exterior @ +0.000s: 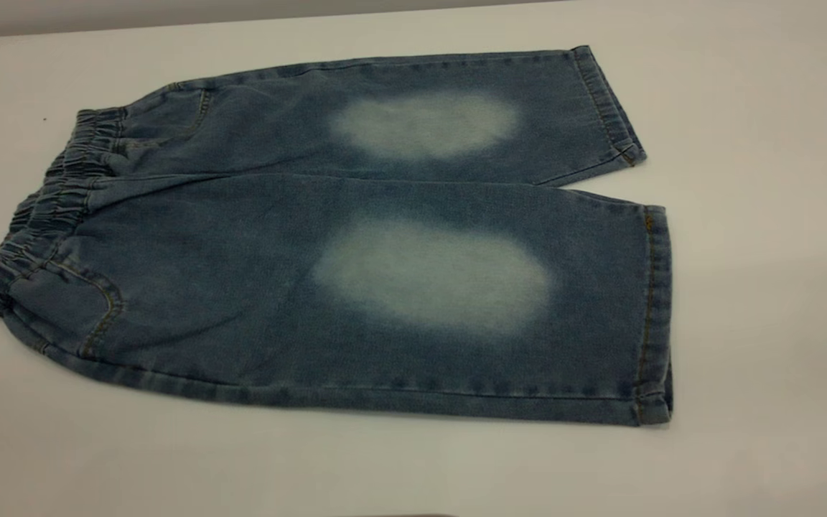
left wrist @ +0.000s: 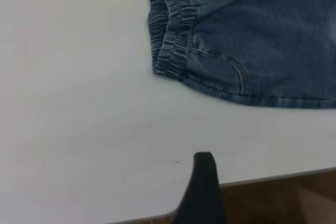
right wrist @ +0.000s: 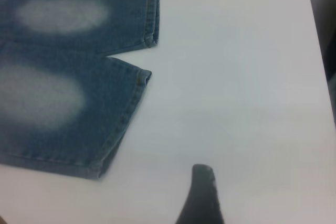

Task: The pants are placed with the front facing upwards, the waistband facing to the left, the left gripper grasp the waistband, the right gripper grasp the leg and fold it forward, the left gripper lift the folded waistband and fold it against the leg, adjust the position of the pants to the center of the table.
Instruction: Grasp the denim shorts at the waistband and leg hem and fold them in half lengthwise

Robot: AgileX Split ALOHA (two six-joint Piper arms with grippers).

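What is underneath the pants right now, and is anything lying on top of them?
The pants lie flat and unfolded on the white table, front up, waistband at the left. Nothing rests on top. Whatever lies beneath the denim is covered and cannot be seen.

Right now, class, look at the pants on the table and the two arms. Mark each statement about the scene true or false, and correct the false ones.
1. The pants lie flat and unfolded on the table. True.
2. The waistband is at the right in the exterior view. False: it is at the left; the leg hems are at the right.
3. The left gripper has hold of the waistband. False: it hangs apart from the pants, over bare table near the table's edge.
4. Each leg front shows a pale faded oval. True.
5. The right gripper touches a leg hem. False: it is clear of the hems, over bare table.
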